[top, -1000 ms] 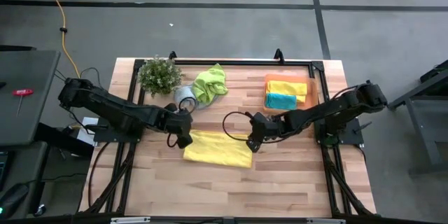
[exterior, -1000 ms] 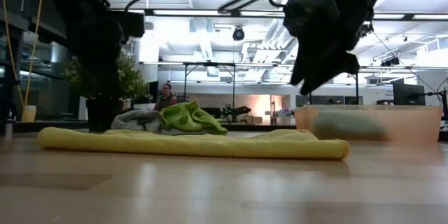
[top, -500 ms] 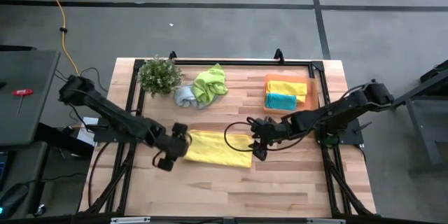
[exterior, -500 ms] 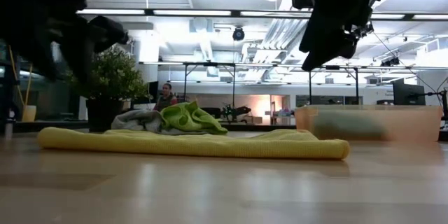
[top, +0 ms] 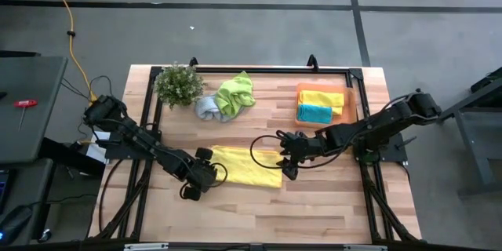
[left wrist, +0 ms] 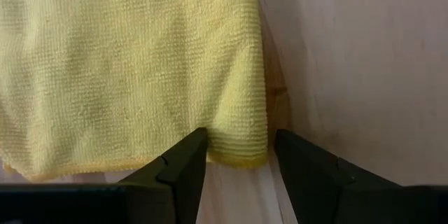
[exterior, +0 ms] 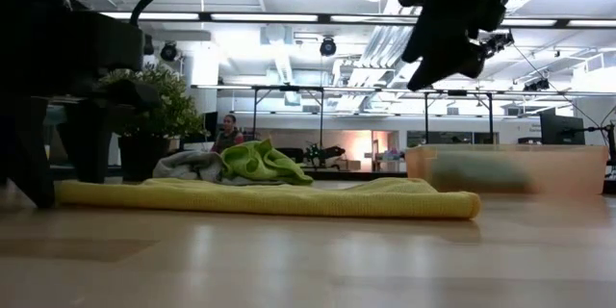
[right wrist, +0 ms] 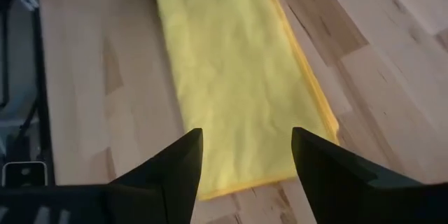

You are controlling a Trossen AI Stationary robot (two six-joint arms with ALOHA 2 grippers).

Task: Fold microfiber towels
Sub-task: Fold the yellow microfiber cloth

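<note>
A yellow microfiber towel [top: 247, 166], folded into a long strip, lies flat on the middle of the wooden table [top: 259, 212]. My left gripper [top: 205, 177] points down at the strip's left near corner [left wrist: 241, 147], open, with one finger on either side of that corner and its fingertips low at the table [exterior: 60, 188]. My right gripper [top: 287, 166] hangs open above the strip's right end [right wrist: 280, 175], well clear of it in the low view [exterior: 438, 58]. A lime green towel [top: 235, 92] lies crumpled, partly over a grey one [top: 205, 108], at the far side.
A small potted plant [top: 179, 84] stands at the far left. An orange tray [top: 349, 103] at the far right holds a folded yellow towel [top: 321, 96] and a teal one [top: 314, 114]. Bare wood runs along the near side.
My left gripper has swung from the strip's far left corner toward the table's near edge, rolled about its pointing line and sunk to the left near corner. My right gripper has risen a little above the strip's right end. The yellow towel has kept still.
</note>
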